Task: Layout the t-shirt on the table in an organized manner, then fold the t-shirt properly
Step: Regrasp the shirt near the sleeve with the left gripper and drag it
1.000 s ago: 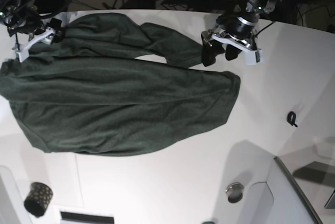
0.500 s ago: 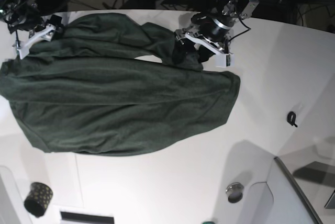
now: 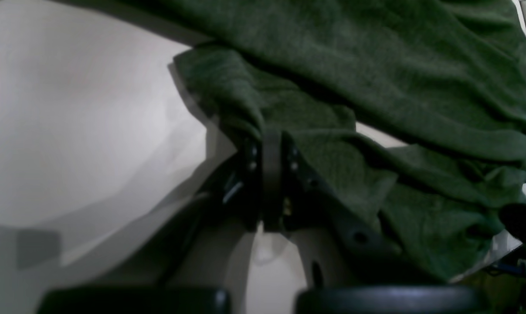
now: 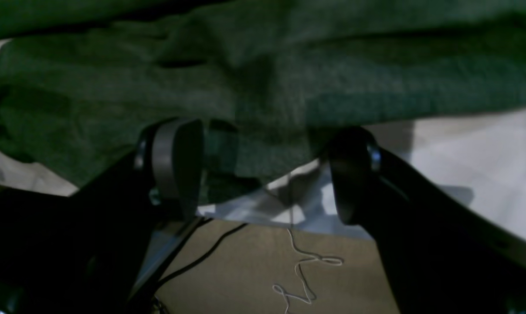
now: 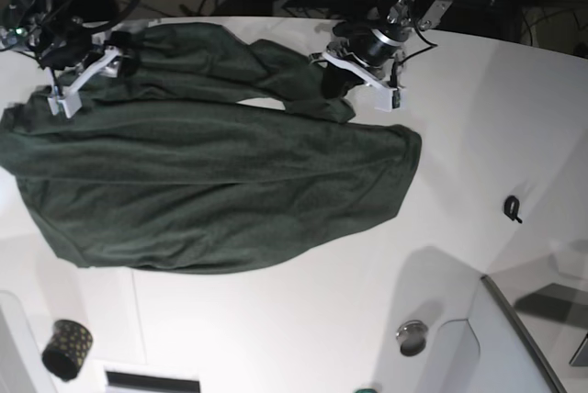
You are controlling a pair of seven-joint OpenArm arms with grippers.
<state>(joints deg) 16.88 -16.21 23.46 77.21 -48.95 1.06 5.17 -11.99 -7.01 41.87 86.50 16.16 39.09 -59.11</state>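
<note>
The t-shirt lies spread and rumpled across the table, filling its left half in the base view. At the shirt's far right corner, the left gripper is pinched onto a fold. At its far left edge, the right gripper gapes apart over the hem.

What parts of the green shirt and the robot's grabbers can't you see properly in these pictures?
- The t-shirt: its left side is cut off by the base view's edge; its neck and sleeves are lost in bunched folds at the far side.
- The left end effector: in the left wrist view its pads are closed on a fold of cloth, which hides the tips.
- The right end effector: the right wrist view is dark; whether its open pads touch the cloth is unclear.
- The table: covered under the t-shirt.
</note>
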